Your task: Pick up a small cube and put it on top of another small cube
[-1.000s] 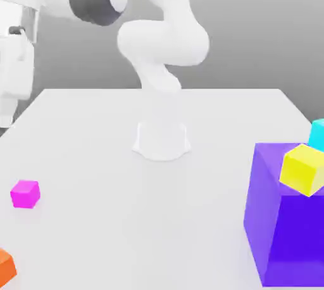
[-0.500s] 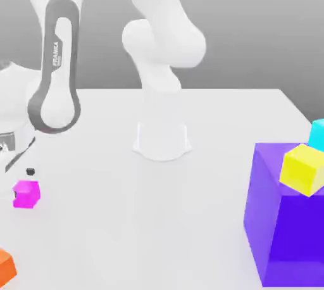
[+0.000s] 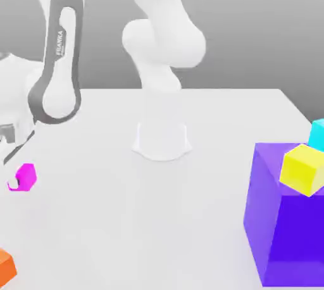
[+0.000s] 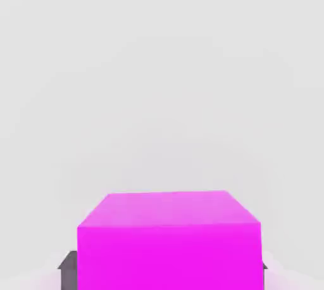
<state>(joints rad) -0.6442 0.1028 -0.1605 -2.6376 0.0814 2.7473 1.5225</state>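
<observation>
1. Small magenta-pink cube (image 3: 26,176), and it's in the grip! It sits towards the exterior view's left edge, between the robot's fingers, with a pale fingertip (image 3: 14,183) overlapping its lower corner.
2. The gripper (image 4: 167,275) is closed on that cube, and the hand view tells it well: dark finger pads (image 4: 69,272) press in on two opposite sides, the bright block squarely between them.
3. Two of the cube's faces show here, one a shade paler than the other, and its edges run clean.
4. Over to the arm (image 3: 60,61), white with a dark grey band, reaching down on the exterior view's left; its base (image 3: 162,142) stands upright on the pale table (image 3: 158,225).
5. Nearer the camera, an orange cube (image 3: 5,268), cut by the exterior view's left edge, well apart from the magenta-pink one.
6. And across on the exterior view's right, the big purple block (image 3: 297,238)! A yellow cube (image 3: 304,170) shows at its top, turned at an angle, with part of a cyan block (image 3: 318,135) just behind, cut by the frame edge.
</observation>
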